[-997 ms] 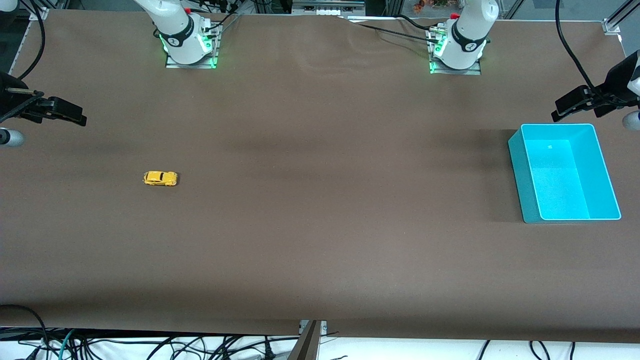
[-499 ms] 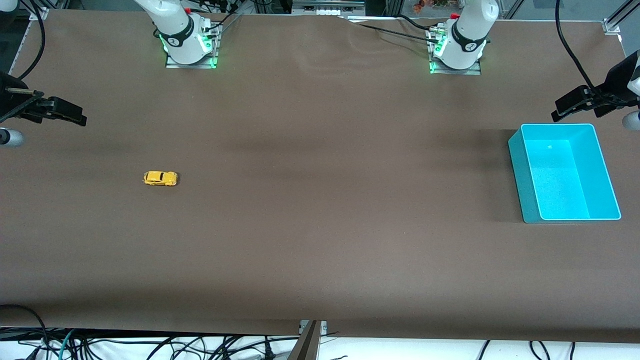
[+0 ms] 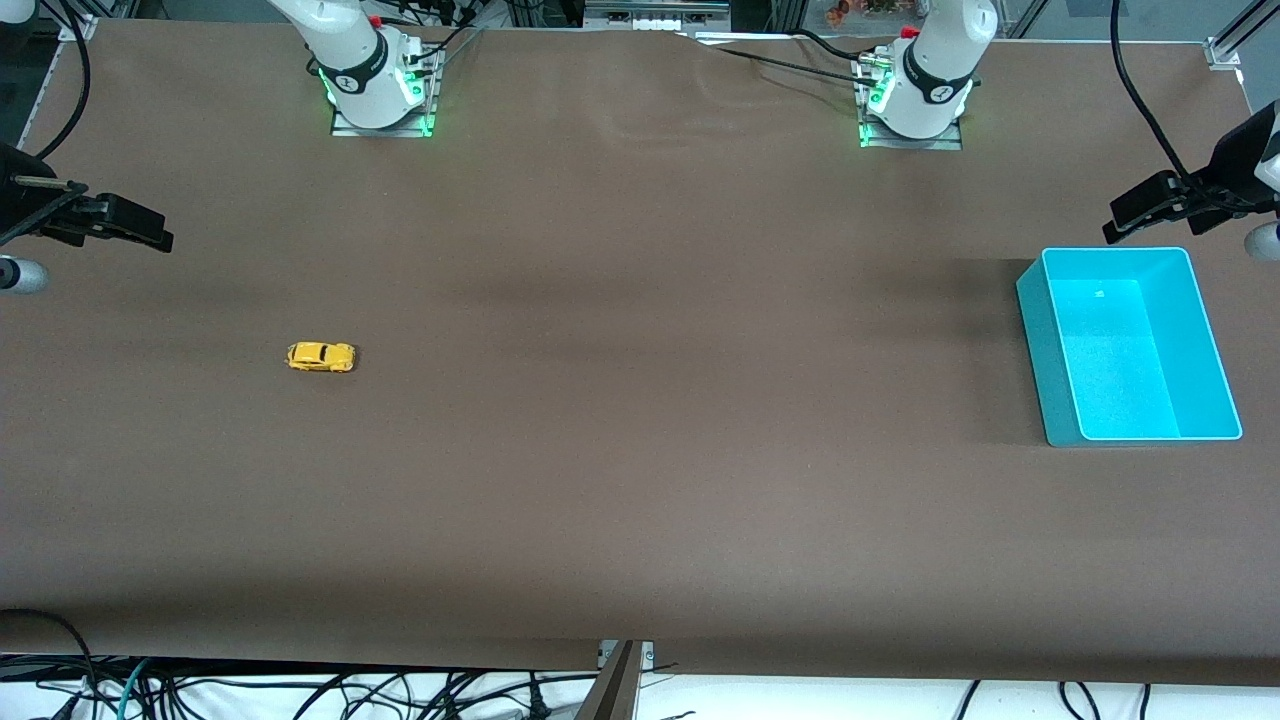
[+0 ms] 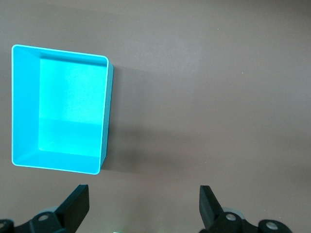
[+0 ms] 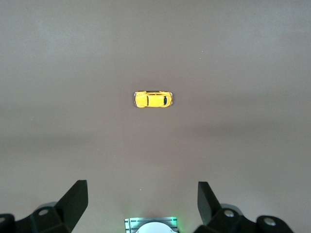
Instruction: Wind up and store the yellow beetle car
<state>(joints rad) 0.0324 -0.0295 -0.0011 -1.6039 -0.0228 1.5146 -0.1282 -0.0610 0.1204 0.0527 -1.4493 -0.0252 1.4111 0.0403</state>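
Observation:
The yellow beetle car (image 3: pixel 321 357) (image 5: pixel 153 99) stands alone on the brown table toward the right arm's end, side-on to the front camera. My right gripper (image 5: pixel 142 204) hangs high over the bare table between its base and the car, open, with nothing between its fingers. A turquoise bin (image 3: pixel 1130 345) (image 4: pixel 59 108), with nothing in it, sits at the left arm's end. My left gripper (image 4: pixel 144 206) is also high and open, holding nothing, over bare table beside the bin on the side toward the right arm's end.
The two arm bases (image 3: pixel 378 85) (image 3: pixel 915 95) stand lit green along the table's edge farthest from the front camera. Black hand parts poke in at both sides of the front view (image 3: pixel 110 220) (image 3: pixel 1165 205). Cables hang below the near table edge (image 3: pixel 300 695).

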